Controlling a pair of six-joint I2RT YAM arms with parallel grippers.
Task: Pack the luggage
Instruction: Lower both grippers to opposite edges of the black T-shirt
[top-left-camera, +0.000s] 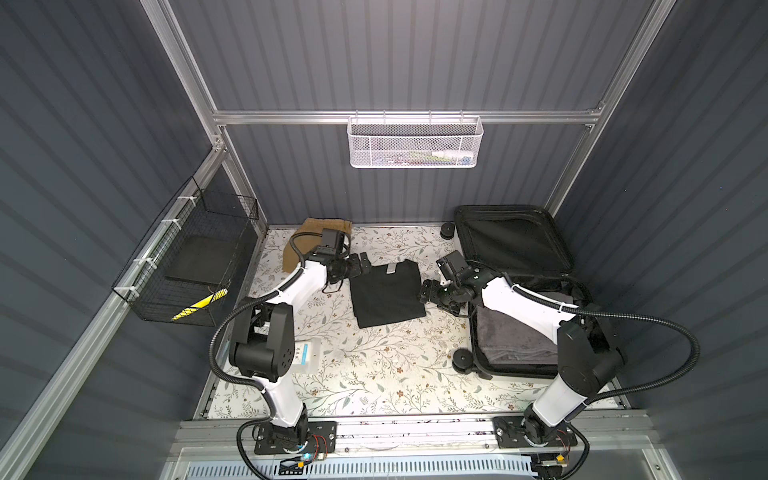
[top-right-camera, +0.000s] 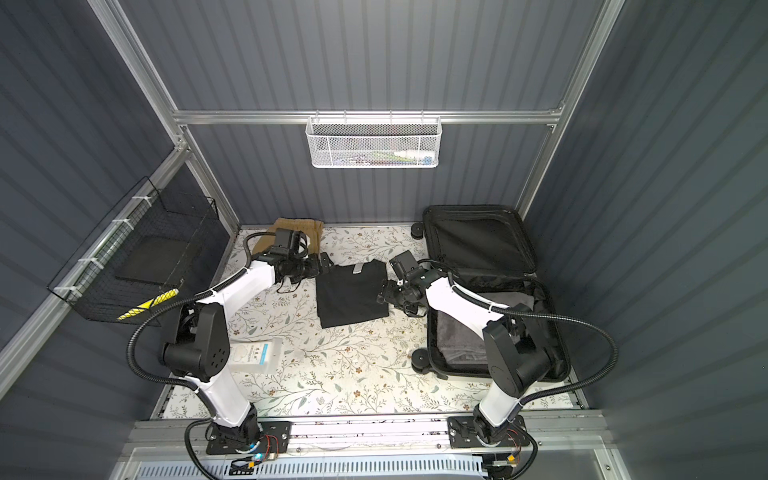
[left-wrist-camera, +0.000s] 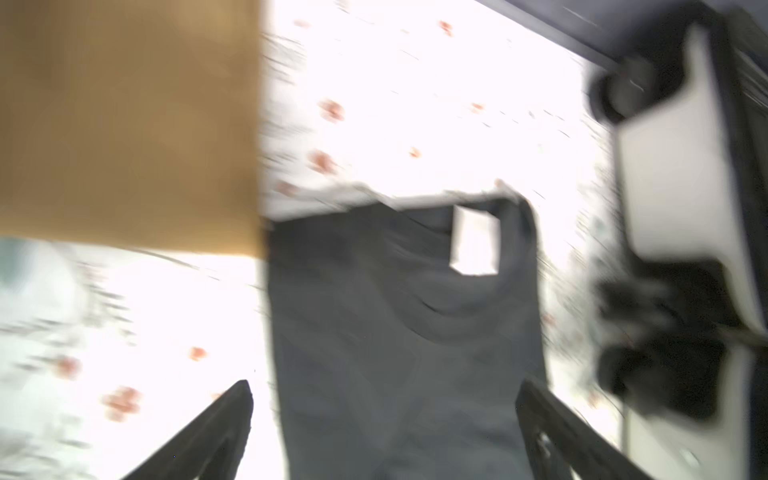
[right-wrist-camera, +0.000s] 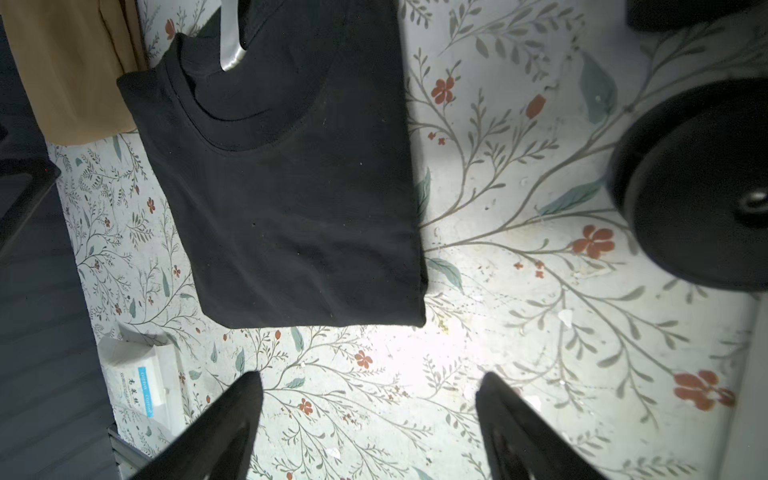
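The luggage (top-left-camera: 515, 241) lies open at the right in both top views, lid (top-right-camera: 478, 241) leaning on the back wall. A grey towel (top-left-camera: 511, 340) lies in its lower half. A folded black T-shirt (top-left-camera: 386, 293) rests on the floral mat at centre. My left gripper (top-left-camera: 361, 264) is open at the shirt's far left corner. In the blurred left wrist view its fingers (left-wrist-camera: 237, 415) straddle the shirt (left-wrist-camera: 395, 332). My right gripper (top-left-camera: 426, 291) is open beside the shirt's right edge. The right wrist view shows that gripper (right-wrist-camera: 372, 378) empty over the mat, short of the shirt (right-wrist-camera: 291, 187).
A folded brown garment (top-left-camera: 316, 245) lies at the back left under my left arm. A white packet (top-left-camera: 305, 353) sits near the left arm's elbow. A black wire basket (top-left-camera: 187, 262) hangs on the left wall, a white mesh basket (top-left-camera: 413, 143) on the back rail. A luggage wheel (right-wrist-camera: 698, 183) is close to my right gripper.
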